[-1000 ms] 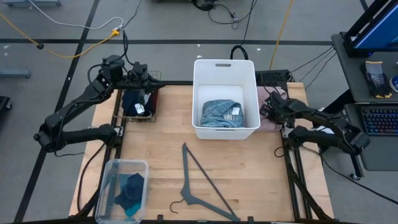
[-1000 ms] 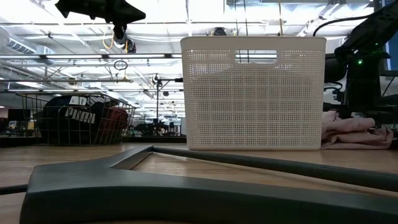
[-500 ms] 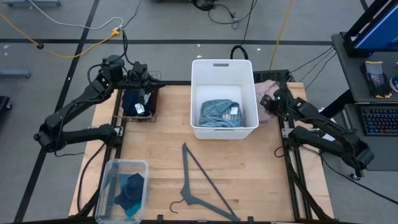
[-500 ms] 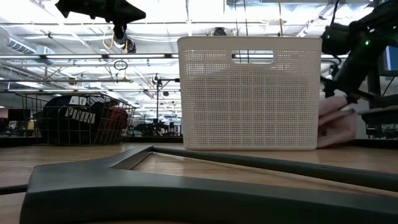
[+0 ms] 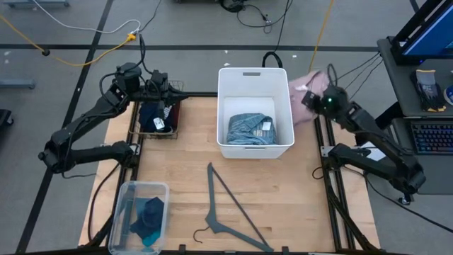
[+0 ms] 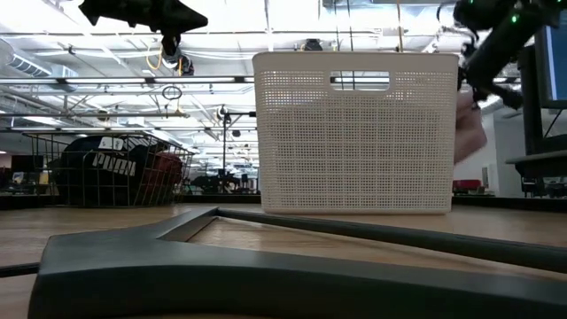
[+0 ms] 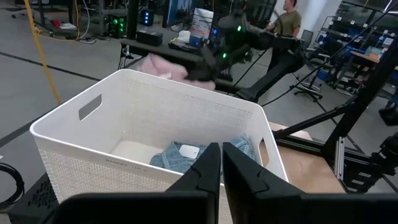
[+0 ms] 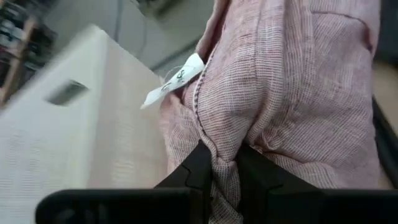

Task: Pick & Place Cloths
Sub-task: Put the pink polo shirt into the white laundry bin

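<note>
My right gripper (image 8: 224, 163) is shut on a pink cloth (image 5: 303, 88) with a white tag (image 8: 174, 81). It holds the cloth in the air beside the far right corner of the white bin (image 5: 255, 73). In the bin lies a folded light-blue cloth (image 5: 249, 129). My left gripper (image 7: 222, 163) is shut on nothing and hovers above a wire basket (image 5: 175, 132) of dark cloths (image 5: 150, 115) at the table's far left. A teal cloth (image 5: 148, 216) lies in a clear box near the front left. My right gripper pinches a bunched fold of the pink cloth (image 8: 231, 142) between its two fingers, several gathered layers. The fingers slant downward toward the bin. The cloth hangs slack below them (image 6: 469, 133), lifted clear of the table.
A grey clothes hanger (image 5: 226, 209) lies flat on the wooden table in front of the bin. The clear box (image 5: 124, 195) stands at the near left corner. Beyond the table, a person shows in the left wrist view (image 7: 289, 18).
My right gripper has risen from the table at the bin's right and gone toward the far edge, tipping up from a steep downward slant. The pink cloth, which lay bunched on the table, has come up with it and now hangs clear.
</note>
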`<state>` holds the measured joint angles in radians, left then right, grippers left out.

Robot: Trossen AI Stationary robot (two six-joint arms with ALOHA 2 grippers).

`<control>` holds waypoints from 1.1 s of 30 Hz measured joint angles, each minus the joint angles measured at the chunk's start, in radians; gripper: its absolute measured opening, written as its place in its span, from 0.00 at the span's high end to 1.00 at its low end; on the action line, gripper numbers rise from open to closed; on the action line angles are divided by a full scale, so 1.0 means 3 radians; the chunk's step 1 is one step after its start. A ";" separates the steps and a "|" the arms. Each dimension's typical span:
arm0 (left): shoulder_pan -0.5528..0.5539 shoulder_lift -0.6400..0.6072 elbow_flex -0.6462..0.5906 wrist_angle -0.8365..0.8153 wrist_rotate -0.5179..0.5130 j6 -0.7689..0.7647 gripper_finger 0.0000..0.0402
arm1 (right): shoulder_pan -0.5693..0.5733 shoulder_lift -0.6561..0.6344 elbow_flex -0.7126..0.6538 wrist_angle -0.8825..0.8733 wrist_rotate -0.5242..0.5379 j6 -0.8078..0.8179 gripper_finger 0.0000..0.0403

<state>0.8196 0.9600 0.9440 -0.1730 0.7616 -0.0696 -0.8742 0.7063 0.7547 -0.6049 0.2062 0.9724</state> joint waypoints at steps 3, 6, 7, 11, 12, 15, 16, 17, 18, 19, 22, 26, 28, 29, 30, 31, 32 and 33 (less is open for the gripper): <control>0.0000 0.0000 0.0000 0.0000 0.0000 0.0003 0.96 | 0.0000 0.0004 0.0256 -0.0011 0.0115 -0.0213 0.91; 0.0000 0.0000 0.0000 0.0000 0.0000 0.0024 0.97 | -0.0003 0.0015 0.0529 -0.0024 0.0268 -0.0446 0.91; 0.0000 0.0000 0.0000 0.0001 0.0000 0.0024 0.98 | -0.0003 0.0023 0.0623 -0.0023 0.0306 -0.0521 0.91; 0.0000 0.0000 0.0000 0.0005 0.0000 0.0025 0.99 | -0.0004 0.0083 0.0998 -0.0021 0.0476 -0.0830 0.91; 0.0000 0.0000 0.0000 0.0010 0.0000 0.0025 0.98 | -0.0004 0.0110 0.1093 -0.0020 0.0514 -0.0908 0.91; 0.0000 0.0000 0.0000 0.0037 0.0000 0.0026 0.96 | -0.0004 0.0212 0.1369 -0.0013 0.0549 -0.1126 0.91; 0.0000 0.0000 0.0000 0.0044 -0.0001 0.0027 0.96 | -0.0004 0.0251 0.1461 0.0007 0.0549 -0.1194 0.91; 0.0000 0.0000 0.0000 0.0049 0.0000 0.0027 0.95 | -0.0004 0.0297 0.1545 0.0027 0.0548 -0.1261 0.91; 0.0000 0.0000 0.0000 0.0051 0.0000 0.0028 0.96 | -0.0004 0.0345 0.1628 0.0046 0.0548 -0.1322 0.91; 0.0000 0.0000 0.0000 0.0051 0.0000 0.0028 0.96 | -0.0003 0.0394 0.1706 0.0070 0.0538 -0.1379 0.91; 0.0000 0.0000 0.0000 0.0051 0.0000 0.0029 0.99 | 0.0006 0.0547 0.1890 0.0202 0.0436 -0.1513 0.91; 0.0000 0.0000 0.0000 0.0051 -0.0001 0.0029 0.99 | 0.0080 0.0754 0.1995 0.0488 0.0165 -0.1567 0.91; 0.0000 0.0000 0.0000 0.0051 -0.0005 0.0030 0.97 | 0.0133 0.0858 0.2012 0.0639 0.0003 -0.1563 0.91; 0.0000 0.0000 0.0000 0.0051 -0.0005 0.0032 0.96 | 0.0164 0.0909 0.2020 0.0705 -0.0052 -0.1550 0.91; 0.0000 0.0000 0.0000 0.0051 -0.0006 0.0033 0.96 | 0.0197 0.0960 0.2023 0.0776 -0.0112 -0.1543 0.91; 0.0000 0.0000 0.0000 0.0051 -0.0006 0.0036 0.95 | 0.0232 0.1006 0.2023 0.0854 -0.0170 -0.1534 0.91; 0.0000 0.0000 0.0000 0.0050 -0.0006 0.0036 0.95 | 0.0269 0.1051 0.2024 0.0918 -0.0223 -0.1516 0.91; 0.0000 0.0000 0.0000 0.0050 -0.0006 0.0036 0.95 | 0.0303 0.1094 0.2024 0.0974 -0.0275 -0.1500 0.91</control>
<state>0.8196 0.9600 0.9440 -0.1581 0.7597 -0.0589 -0.7831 1.0345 1.3621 -0.3126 0.1237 0.5223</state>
